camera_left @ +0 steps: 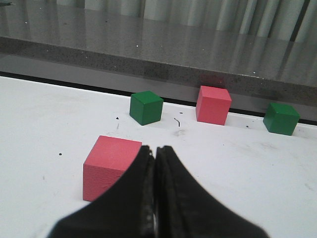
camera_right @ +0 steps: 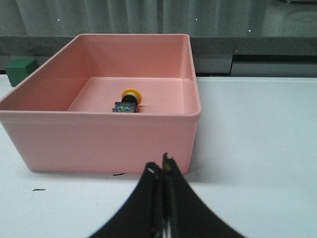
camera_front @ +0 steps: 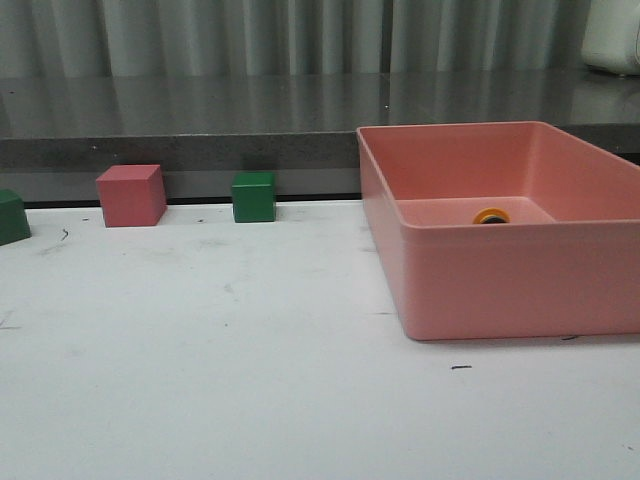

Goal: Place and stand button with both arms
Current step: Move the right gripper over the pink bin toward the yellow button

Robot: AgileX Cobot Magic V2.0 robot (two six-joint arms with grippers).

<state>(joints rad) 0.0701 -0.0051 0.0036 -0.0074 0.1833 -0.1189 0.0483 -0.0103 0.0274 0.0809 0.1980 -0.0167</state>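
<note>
Button (camera_right: 129, 101) lies on its side inside the pink bin (camera_right: 99, 136), cap toward the far wall, straight ahead of the right tool (camera_right: 161, 171). Both tools, left (camera_left: 154, 153) included, are closed and empty; right arm is nearer.

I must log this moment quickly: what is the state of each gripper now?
Left gripper: closed, holding nothing, above the white table near a pink foam cube.
Right gripper: closed, holding nothing.

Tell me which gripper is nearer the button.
Right. The right gripper faces the bin holding the button; the left gripper is over by the cubes.
</note>
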